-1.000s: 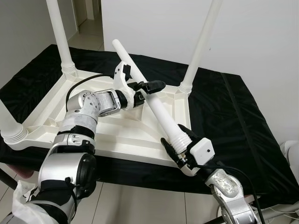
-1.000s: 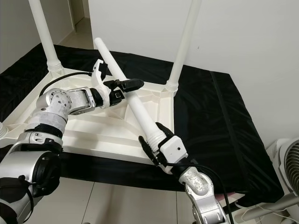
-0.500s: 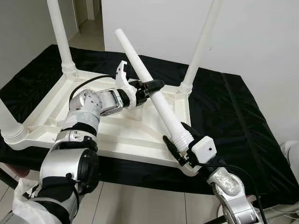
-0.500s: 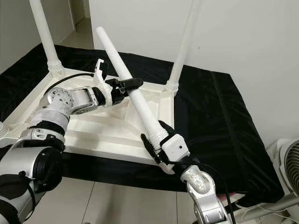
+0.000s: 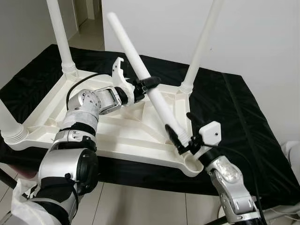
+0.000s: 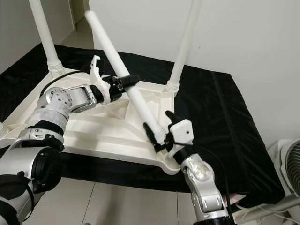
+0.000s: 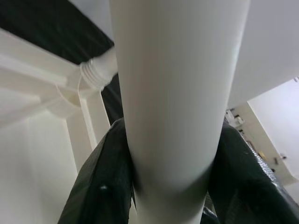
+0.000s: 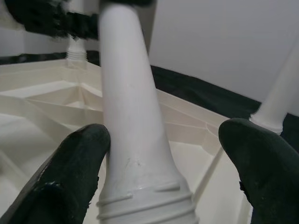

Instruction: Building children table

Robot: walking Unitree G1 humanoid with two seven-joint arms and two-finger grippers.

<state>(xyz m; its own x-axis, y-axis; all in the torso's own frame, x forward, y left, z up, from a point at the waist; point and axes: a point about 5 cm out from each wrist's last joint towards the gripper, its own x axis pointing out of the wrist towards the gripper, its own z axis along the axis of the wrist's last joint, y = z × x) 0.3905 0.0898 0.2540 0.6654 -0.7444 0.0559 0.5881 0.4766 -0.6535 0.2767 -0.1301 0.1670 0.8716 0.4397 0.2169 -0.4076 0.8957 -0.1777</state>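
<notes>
- The white children's table [image 5: 70, 119] is shown inverted on a black mat [image 5: 234, 117]. Three legs are already standing in its corner sockets.
- The fourth leg [image 5: 140, 75] is held aslant. Its long axis runs from a free tip, up and toward the far left, down to a threaded foot at the near right corner.
- The left gripper [image 5: 146, 84] is seen clamped around the leg's middle; in the left wrist view the shaft is pinched between both black fingers [image 7: 100, 186].
- The right gripper [image 5: 183, 133] is placed at the threaded end, its fingers spread wide. One finger [image 8: 74, 158] touches the shaft; the other stands apart from it.
- The empty corner socket [image 5: 193, 164] lies just below and slightly nearer than the threaded foot, and the right arm is the nearer one.
- It is judged that the leg must be tipped upright and its foot lowered into that socket before it can be seated.
</notes>
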